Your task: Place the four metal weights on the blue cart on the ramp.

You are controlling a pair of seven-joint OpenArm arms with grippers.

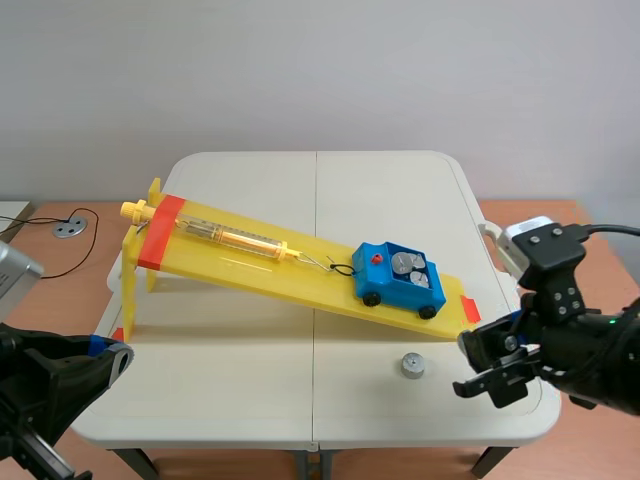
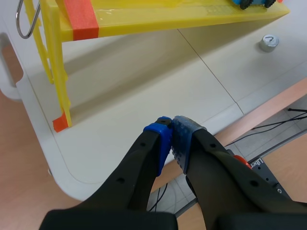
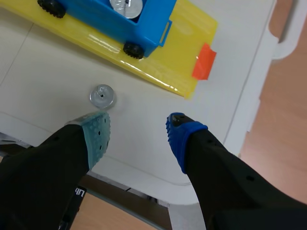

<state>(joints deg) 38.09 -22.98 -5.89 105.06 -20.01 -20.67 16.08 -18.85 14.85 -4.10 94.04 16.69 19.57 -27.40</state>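
The blue cart (image 1: 398,280) rests low on the yellow ramp (image 1: 250,262), with round metal weights (image 1: 408,266) lying in its tray. One loose weight (image 1: 413,365) lies on the table in front of the ramp's low end. My right gripper (image 1: 490,370) hovers open just right of it; in the right wrist view the gripper (image 3: 136,134) is open and the weight (image 3: 101,95) sits just ahead of one finger, with the cart (image 3: 103,17) beyond. My left gripper (image 2: 171,132) is shut on nothing over the table's near left corner, far from the weight (image 2: 268,42).
A clear tube-shaped spring scale (image 1: 235,238) lies along the ramp, tied by a cord to the cart. The ramp's raised end stands on yellow legs (image 1: 130,290) at the left. The table's front edge (image 1: 320,440) is close to both grippers.
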